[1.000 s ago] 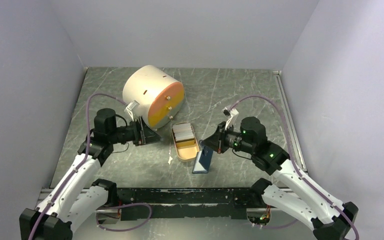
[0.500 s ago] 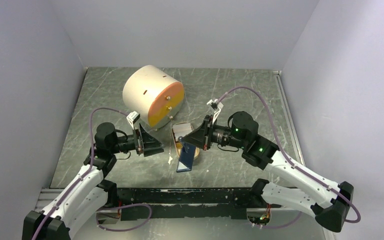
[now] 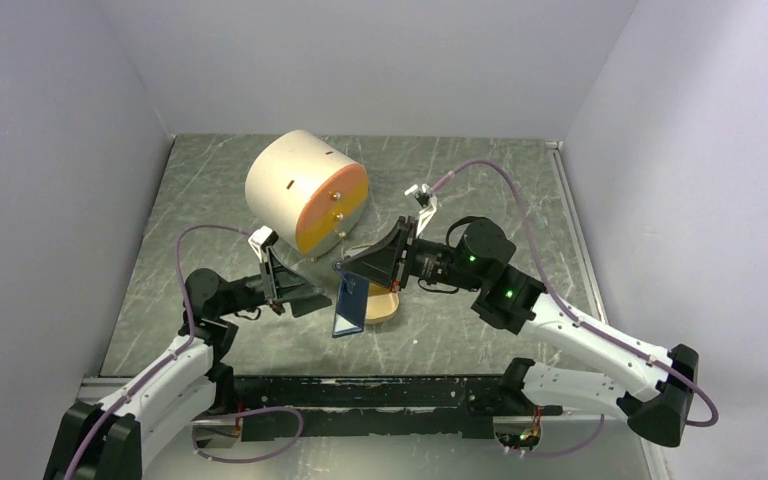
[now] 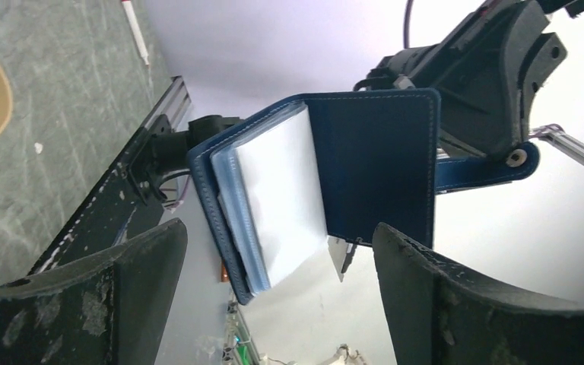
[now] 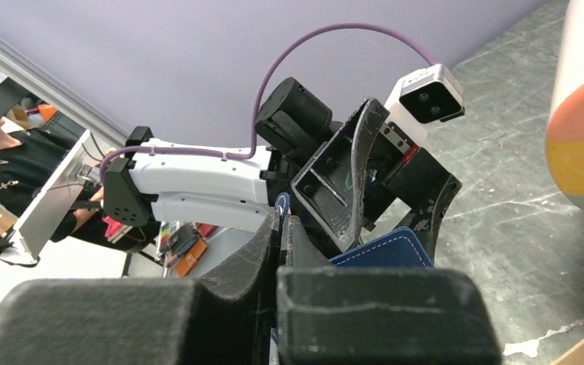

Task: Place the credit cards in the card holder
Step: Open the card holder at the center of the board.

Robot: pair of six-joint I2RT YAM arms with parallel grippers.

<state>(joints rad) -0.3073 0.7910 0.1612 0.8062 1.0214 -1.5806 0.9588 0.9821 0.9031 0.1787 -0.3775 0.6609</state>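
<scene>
The card holder (image 3: 350, 306), a dark blue wallet, hangs upright in the air just left of the tan dish (image 3: 384, 307). My right gripper (image 3: 346, 268) is shut on its top edge, and the right wrist view shows its jaws (image 5: 281, 222) pressed together on the blue material (image 5: 389, 252). In the left wrist view the card holder (image 4: 372, 163) hangs open, with pale sleeves (image 4: 281, 201) showing between the covers. My left gripper (image 3: 302, 291) stands open close to the holder's left, empty, its wide jaws (image 4: 281, 304) framing the holder from below. The credit cards are hidden behind the right gripper.
A big cream cylinder (image 3: 305, 190) with an orange face lies at the back left, close behind both grippers. A small white scrap lay on the table near the dish earlier; it still shows in the right wrist view. Black rails (image 3: 360, 392) run along the near edge.
The right arm has carried the card holder up and to the left, from beside the dish to in front of the left gripper. The left gripper has opened wider and shifted slightly toward the near edge.
</scene>
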